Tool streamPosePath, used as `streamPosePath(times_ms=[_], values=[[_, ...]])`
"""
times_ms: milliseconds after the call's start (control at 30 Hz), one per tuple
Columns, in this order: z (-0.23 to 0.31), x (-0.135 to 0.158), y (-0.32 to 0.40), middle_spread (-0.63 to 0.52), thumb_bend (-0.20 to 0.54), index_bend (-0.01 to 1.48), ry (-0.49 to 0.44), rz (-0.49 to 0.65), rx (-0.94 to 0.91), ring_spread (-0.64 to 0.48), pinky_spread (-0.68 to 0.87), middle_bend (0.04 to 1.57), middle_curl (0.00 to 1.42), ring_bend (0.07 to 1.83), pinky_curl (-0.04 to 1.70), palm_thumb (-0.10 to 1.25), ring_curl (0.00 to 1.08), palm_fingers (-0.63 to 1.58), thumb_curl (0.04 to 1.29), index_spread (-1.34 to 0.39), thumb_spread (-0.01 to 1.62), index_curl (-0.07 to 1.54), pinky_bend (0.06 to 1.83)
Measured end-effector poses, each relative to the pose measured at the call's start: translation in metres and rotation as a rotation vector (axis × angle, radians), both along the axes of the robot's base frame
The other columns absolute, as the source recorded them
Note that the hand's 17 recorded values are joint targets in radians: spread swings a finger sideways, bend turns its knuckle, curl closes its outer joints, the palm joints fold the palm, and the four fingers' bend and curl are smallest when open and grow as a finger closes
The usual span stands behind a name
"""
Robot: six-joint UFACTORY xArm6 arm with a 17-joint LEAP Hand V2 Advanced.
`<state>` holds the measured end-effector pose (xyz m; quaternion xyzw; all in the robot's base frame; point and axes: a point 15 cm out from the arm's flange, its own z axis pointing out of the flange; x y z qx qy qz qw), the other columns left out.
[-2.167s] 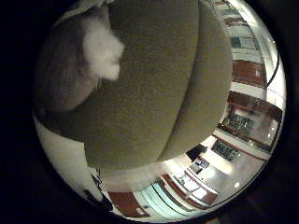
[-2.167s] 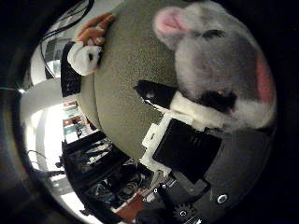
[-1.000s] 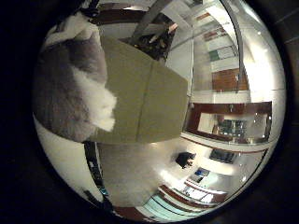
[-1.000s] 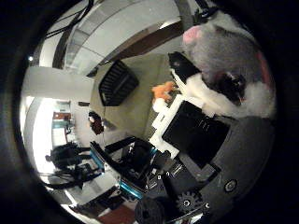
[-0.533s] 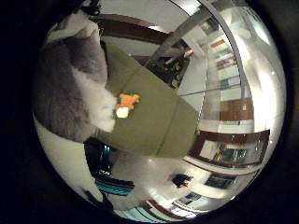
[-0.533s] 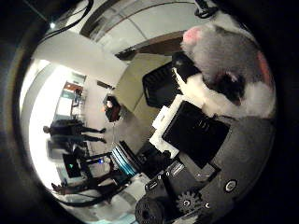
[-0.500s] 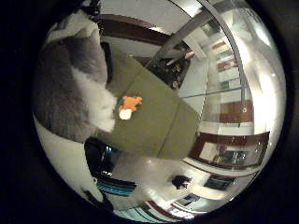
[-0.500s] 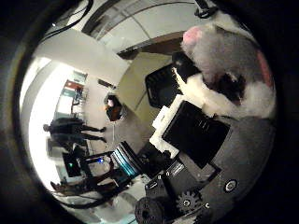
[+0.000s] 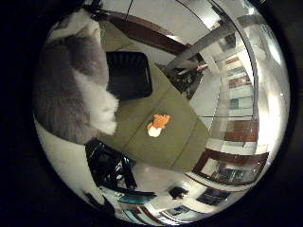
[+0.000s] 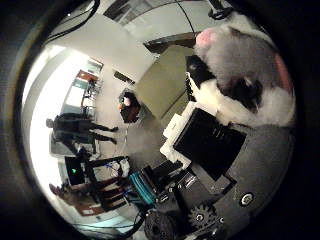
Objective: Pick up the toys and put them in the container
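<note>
thumb side palm view: robot hand (image 10: 215, 145) clutching grey plush toy (image 10: 245, 75); no legible print.

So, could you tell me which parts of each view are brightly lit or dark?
Little finger side palm view: green table evenly lit, orange toy stands out, black container dark. Thumb side palm view: far wall glares bright, grey plush toy well lit.
</note>
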<state>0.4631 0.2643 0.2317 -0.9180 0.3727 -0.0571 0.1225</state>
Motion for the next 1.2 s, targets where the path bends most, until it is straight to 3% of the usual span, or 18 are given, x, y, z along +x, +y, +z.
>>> streamPosePath(times_ms=[600,1000,1067,1200], values=[[-0.064,0.068,0.054,-0.11,-0.015,1.21,-0.023,0.025,0.005,-0.23,-0.20,1.38,0.71,1.30,0.88,1.08,0.83,1.14,0.84,-0.19,0.79,0.77,1.37],[-0.083,0.095,0.059,-0.11,-0.023,1.20,-0.028,0.007,0.009,-0.23,-0.19,1.39,0.72,1.30,0.87,1.08,0.83,1.11,0.90,-0.19,0.59,0.78,1.34],[-0.082,0.099,0.058,-0.11,-0.034,1.16,-0.036,0.003,0.013,-0.23,-0.20,1.37,0.71,1.29,0.86,1.06,0.82,1.09,0.90,-0.20,0.52,0.77,1.32],[-0.078,0.111,0.038,-0.09,-0.070,0.99,-0.051,-0.014,0.012,-0.20,-0.17,1.26,0.69,1.26,0.84,0.84,0.78,0.96,0.85,-0.21,0.53,0.76,1.29]])
